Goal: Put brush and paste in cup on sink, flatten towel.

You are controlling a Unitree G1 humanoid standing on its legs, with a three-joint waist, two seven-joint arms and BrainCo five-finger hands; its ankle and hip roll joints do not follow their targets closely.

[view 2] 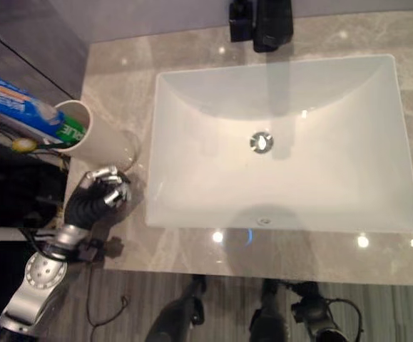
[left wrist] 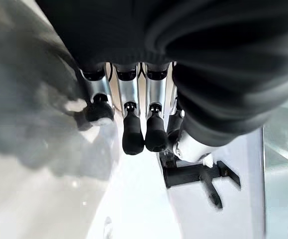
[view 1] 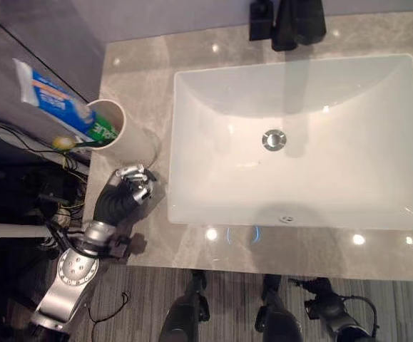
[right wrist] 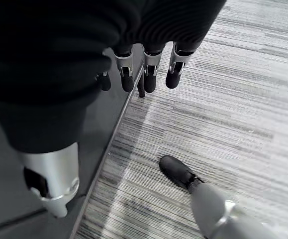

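A white cup [view 1: 126, 137] stands on the grey stone counter [view 1: 135, 78], left of the basin. A blue and white toothpaste tube [view 1: 58, 100] leans out of the cup toward the left. Beside the tube, a toothbrush with a yellowish head [view 1: 64, 142] also rests in the cup. My left hand [view 1: 131, 187] sits on the counter just in front of the cup, apart from it, with loosely bent fingers [left wrist: 133, 135] that hold nothing. My right hand [right wrist: 148, 74] hangs low beside the cabinet over the striped floor, with relaxed, empty fingers.
A white rectangular basin [view 1: 192, 149] with a metal drain [view 1: 274, 139] takes up most of the counter. A black faucet [view 1: 295, 23] stands behind it. The counter's front edge runs just behind my left wrist, and its left edge passes beside the cup.
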